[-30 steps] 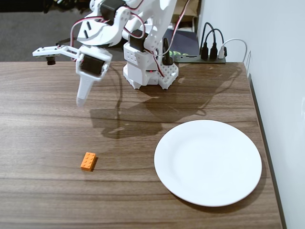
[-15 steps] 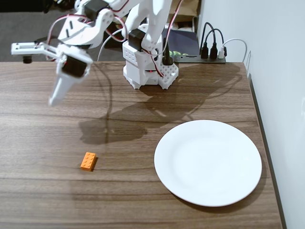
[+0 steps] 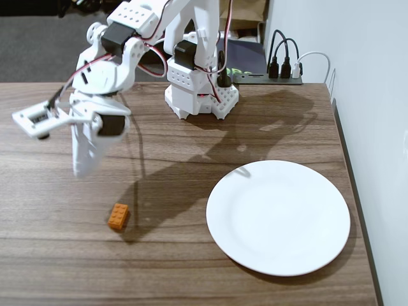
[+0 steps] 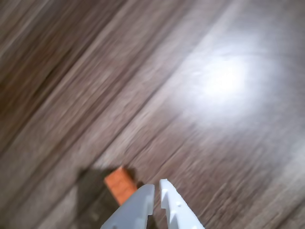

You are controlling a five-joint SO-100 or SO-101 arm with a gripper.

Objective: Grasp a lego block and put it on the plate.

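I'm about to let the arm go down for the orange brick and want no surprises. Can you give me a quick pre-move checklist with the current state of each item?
1. Lego block lying free on the table, nothing beside it: ok.
2. Pincer empty: ok.
3. Pincer open wide enough for the block: not ok, the tips are nearly together in the wrist view.
4. Pincer lined up over the block: not ok, the block sits left of the tips in the wrist view.
5. Plate empty: ok.
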